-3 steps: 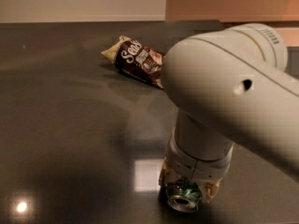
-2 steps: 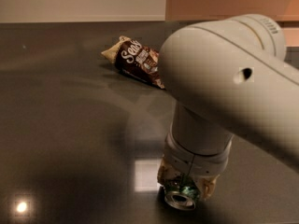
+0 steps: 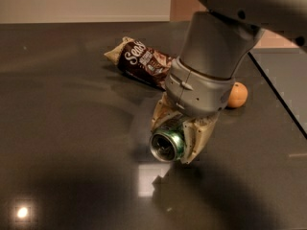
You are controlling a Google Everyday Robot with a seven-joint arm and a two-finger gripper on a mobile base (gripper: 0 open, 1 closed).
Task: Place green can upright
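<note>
The green can [image 3: 166, 144] is held between the gripper's fingers, lying on its side with its silver end facing the camera, a little above the dark table [image 3: 62, 128]. My gripper [image 3: 177, 138] hangs from the grey wrist in the middle of the view and is shut on the can. One pale finger [image 3: 197, 137] shows on the can's right side, the other on its upper left. The can's label side is hidden by the fingers.
A brown snack bag [image 3: 141, 62] lies on the table behind the gripper. An orange fruit [image 3: 237, 95] sits to the right, partly behind the wrist. A seam in the table [image 3: 278, 95] runs diagonally at the right. A bright light reflection [image 3: 148, 180] lies below the can.
The arm has lifted and swung back, raising the can off the table and up the view. The orange fruit, hidden before, now shows.
</note>
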